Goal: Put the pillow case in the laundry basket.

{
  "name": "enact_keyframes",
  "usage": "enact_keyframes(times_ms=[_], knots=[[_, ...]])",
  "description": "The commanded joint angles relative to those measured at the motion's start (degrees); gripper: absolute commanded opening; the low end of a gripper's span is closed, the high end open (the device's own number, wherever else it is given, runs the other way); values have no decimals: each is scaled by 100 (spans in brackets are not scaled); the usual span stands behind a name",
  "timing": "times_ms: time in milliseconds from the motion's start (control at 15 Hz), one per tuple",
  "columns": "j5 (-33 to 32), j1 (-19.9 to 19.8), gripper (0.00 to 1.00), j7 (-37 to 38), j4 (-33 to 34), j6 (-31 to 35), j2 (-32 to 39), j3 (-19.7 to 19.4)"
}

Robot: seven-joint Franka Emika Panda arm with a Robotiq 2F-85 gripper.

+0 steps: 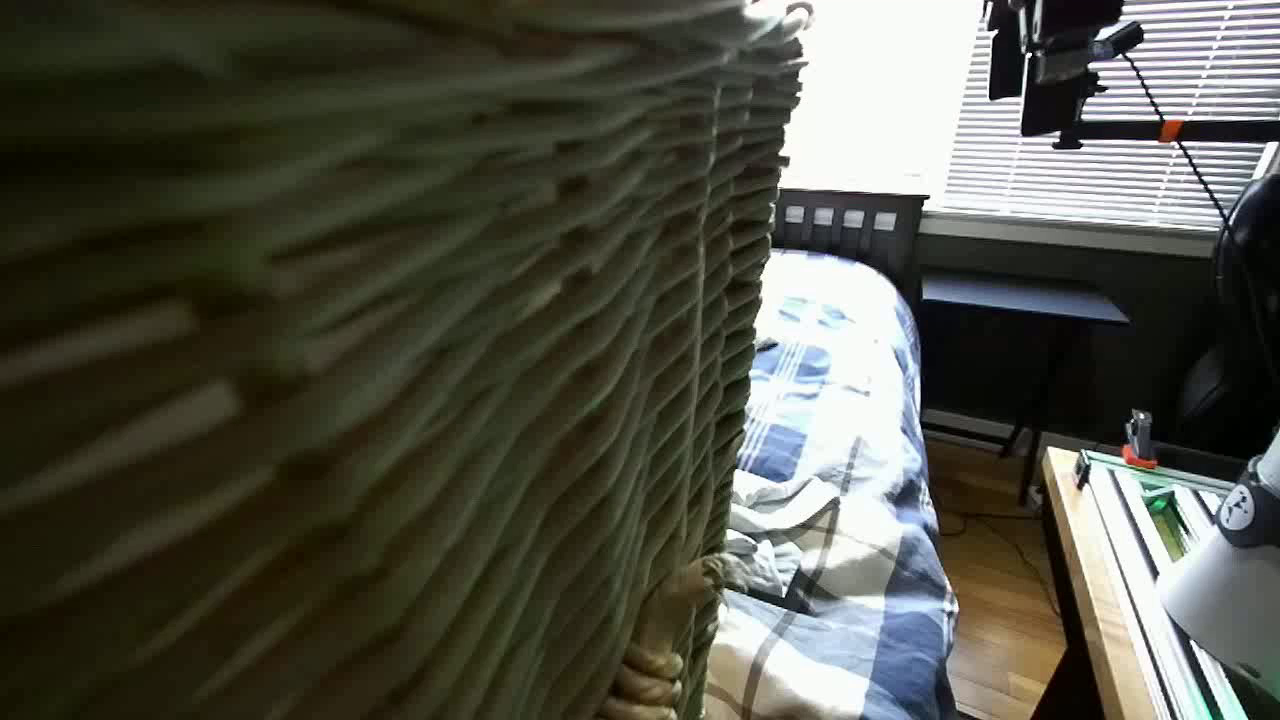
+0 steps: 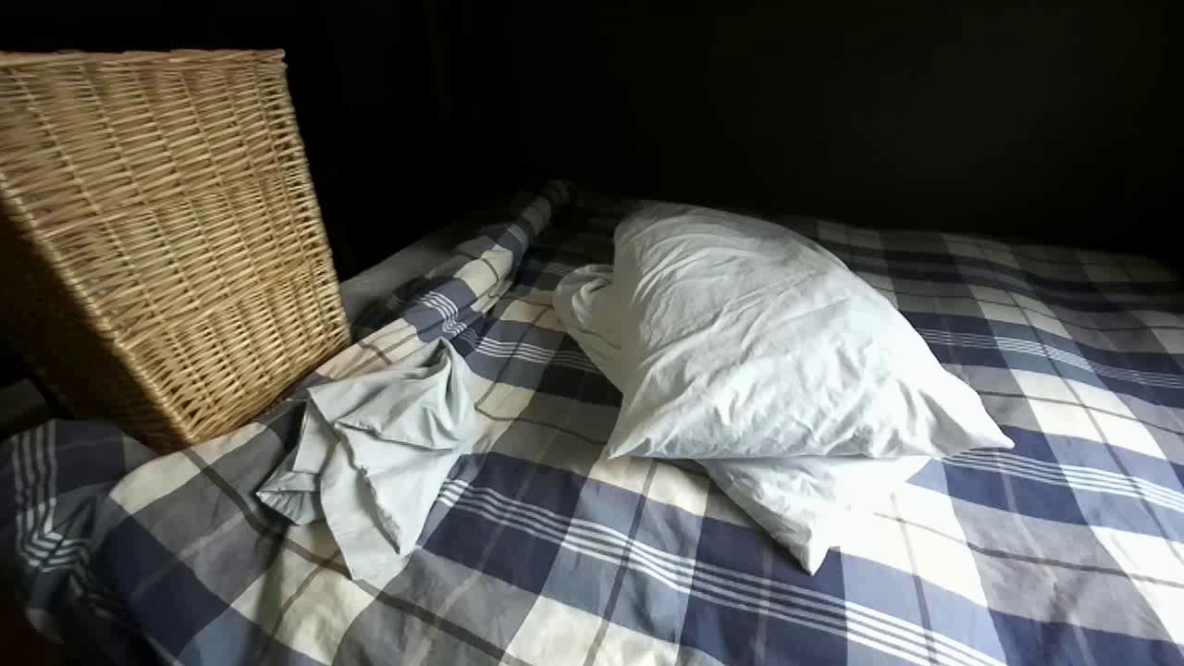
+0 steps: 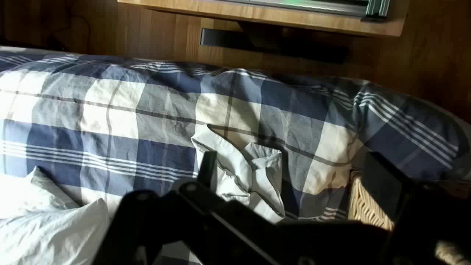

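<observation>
The pillow case is a crumpled pale grey-white cloth (image 2: 388,444) on the plaid bed, right beside the basket. It also shows in the wrist view (image 3: 235,160) and partly in an exterior view (image 1: 785,505). The laundry basket is tan wicker (image 2: 203,250) and stands tilted at the bed's edge. It fills the left of an exterior view (image 1: 450,350), and a corner shows in the wrist view (image 3: 366,202). My gripper (image 3: 292,162) is open and empty above the bed. Its left finger overlaps the pillow case in view; its right finger overlaps the basket. The basket's inside is hidden.
White pillows (image 2: 768,342) lie stacked on the plaid bed (image 2: 592,555). A wooden table (image 3: 257,16) with metal rails stands beside the bed across a strip of floor. Dark equipment (image 1: 1050,90) hangs at the upper right in an exterior view, near a bar and a cable.
</observation>
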Motion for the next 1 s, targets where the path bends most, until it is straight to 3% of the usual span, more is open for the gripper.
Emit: enact_keyframes(times_ms=[0,733,933], knots=[[-47,128,100,62,14,-12,30,-92],[-47,128,100,62,14,-12,30,-92],[83,130,100,63,-191,550,245,-156]])
